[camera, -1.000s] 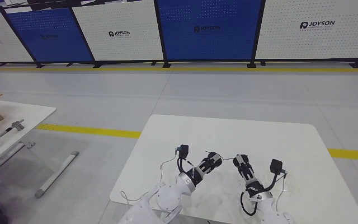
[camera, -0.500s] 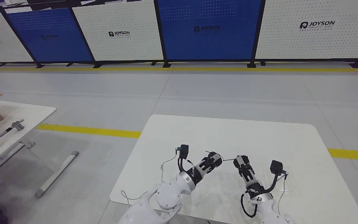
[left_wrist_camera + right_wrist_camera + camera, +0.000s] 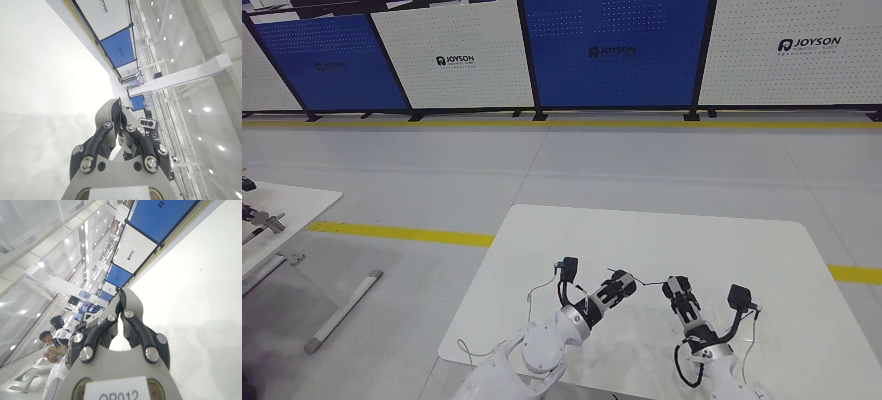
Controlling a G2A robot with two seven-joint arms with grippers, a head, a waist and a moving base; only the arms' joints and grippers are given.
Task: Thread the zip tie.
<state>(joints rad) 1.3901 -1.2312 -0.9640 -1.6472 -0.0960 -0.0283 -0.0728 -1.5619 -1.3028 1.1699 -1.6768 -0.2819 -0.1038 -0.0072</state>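
- One zip tie [image 3: 642, 282] is in play: a thin dark strip hanging in the air above the white table [image 3: 692, 235], over its near half, between the two grippers.
- In the top view its long axis runs almost straight across the table, from one gripper to the other. A short end pokes out past the left gripper on the side away from the right one.
- The left gripper [image 3: 619, 286] has its fingers pressed together on the strip; in its wrist view the zip tie [image 3: 119, 101] runs edge-on between the pads.
- The right gripper [image 3: 673, 288] is likewise clamped on the other end, and a small dark tip [image 3: 117, 289] sticks out beyond its fingertips.
- Count: one zip tie, two grippers, one table beneath them.
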